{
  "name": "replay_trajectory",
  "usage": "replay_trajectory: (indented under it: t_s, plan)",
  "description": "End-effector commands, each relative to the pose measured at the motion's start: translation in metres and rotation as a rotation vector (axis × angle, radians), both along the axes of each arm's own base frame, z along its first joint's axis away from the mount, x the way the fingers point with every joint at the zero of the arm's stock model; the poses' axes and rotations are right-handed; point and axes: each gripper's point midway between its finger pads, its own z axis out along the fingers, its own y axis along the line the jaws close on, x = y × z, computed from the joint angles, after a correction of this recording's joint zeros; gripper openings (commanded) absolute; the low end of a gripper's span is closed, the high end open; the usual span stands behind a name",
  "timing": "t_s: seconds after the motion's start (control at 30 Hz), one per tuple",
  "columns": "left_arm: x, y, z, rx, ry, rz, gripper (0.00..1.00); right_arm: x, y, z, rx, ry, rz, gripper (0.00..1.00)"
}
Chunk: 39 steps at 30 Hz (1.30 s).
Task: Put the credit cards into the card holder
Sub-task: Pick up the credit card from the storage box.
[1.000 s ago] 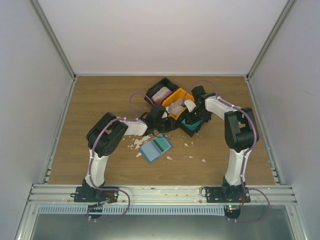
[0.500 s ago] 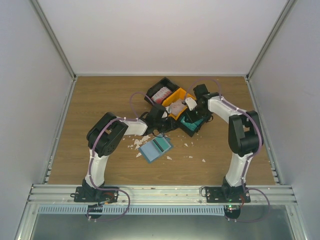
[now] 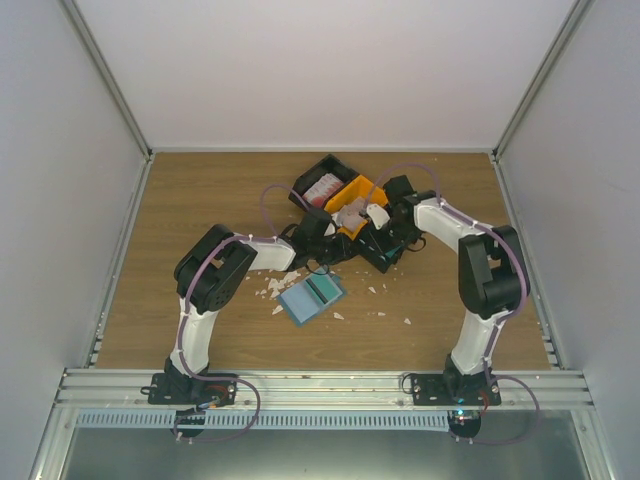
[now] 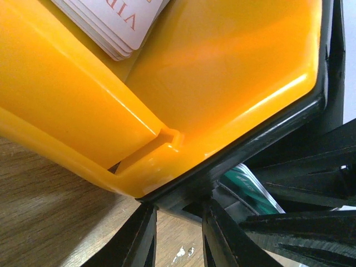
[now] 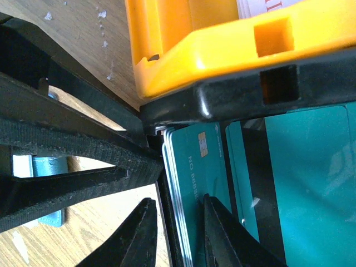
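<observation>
Reaching into a shallow black plastic bin [image 5: 233, 94], the right tool [image 5: 178, 199] is seen with its two fingers straddling the edge of a stack of thin teal-green plastic credit cards [image 5: 192, 183] stood against the bin's wall. Over the last second the right wrist has been raised a little and shifted slightly over that bin, so the teal cards, visible from above a moment earlier, are now hidden beneath it in the overhead view. The jaws have been drawn closer together meanwhile. Whether the stack is already pinched cannot be told, since a sliver of the bin wall also lies between the fingers. The left tool [image 4: 179, 207] has not been moved. It is held low at the near corner of a bright orange plastic bin [image 4: 233, 61], in which a pile of whitish cards with red lettering [image 4: 111, 22] is stacked. Its fingers stand partly apart with their tips against a black rim below, and whether that rim is gripped cannot be told. The flat blue square card holder [image 3: 312, 296] is left lying open on the wooden desk [image 3: 200, 200], nearer the arm bases and apart from the bins, beside small white scraps [image 3: 272, 285]. A pick of teal cards is judged to be starting, with only one teal card lying on the holder so far, so the task is judged to be at an early stage. Several cards, or the bin wall with them, could be caught together.
</observation>
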Motion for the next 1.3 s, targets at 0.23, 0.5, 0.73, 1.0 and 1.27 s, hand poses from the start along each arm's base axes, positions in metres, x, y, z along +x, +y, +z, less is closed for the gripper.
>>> replay_trajectory:
  t_s: [0.23,0.5,0.73,1.0,1.27]
  plan:
    - [0.009,0.005,-0.012,0.031,-0.023,0.032,0.25,-0.011,0.005,0.0,-0.006,0.022,0.005,0.38]
    - [0.009,0.006,-0.013,0.032,-0.022,0.033,0.25,-0.017,0.014,-0.011,-0.006,0.049,0.054,0.46]
    - [0.01,0.01,-0.015,0.039,-0.022,0.044,0.22,-0.02,0.019,-0.012,-0.016,0.04,0.082,0.44]
    - [0.013,0.012,-0.013,0.036,-0.024,0.049,0.21,-0.019,0.02,0.008,0.006,-0.001,0.069,0.37]
    - [0.014,0.013,-0.013,0.04,-0.026,0.05,0.21,-0.019,0.018,0.008,-0.003,0.0,0.061,0.31]
